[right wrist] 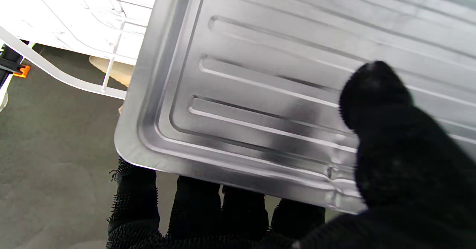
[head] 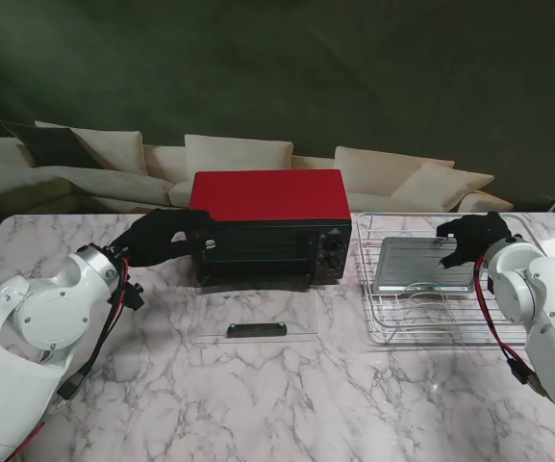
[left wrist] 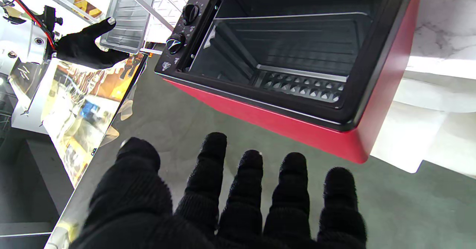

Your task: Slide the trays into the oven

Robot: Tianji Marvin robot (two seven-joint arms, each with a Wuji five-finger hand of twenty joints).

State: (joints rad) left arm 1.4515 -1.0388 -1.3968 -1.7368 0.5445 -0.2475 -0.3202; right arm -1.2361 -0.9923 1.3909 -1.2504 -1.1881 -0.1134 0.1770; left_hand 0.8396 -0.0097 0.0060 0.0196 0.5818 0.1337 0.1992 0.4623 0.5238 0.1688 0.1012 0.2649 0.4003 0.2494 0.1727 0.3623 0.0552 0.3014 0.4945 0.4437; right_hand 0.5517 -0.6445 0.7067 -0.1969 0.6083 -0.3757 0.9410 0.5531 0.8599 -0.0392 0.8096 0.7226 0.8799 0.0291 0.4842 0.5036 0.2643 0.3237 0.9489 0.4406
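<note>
The baking tray (head: 421,264) lies on the wire rack (head: 385,318) to the right of the red toaster oven (head: 269,227), whose glass door (head: 256,318) is folded down toward me, cavity empty. My right hand (head: 471,241) grips the tray's right edge, fingers (right wrist: 193,200) under the rim and thumb on top. My left hand (head: 158,238) hovers by the oven's left side, fingers spread, holding nothing. I judge this the pick-up step: next I must lift the tray level, carry it left and line it up with the side rails.
</note>
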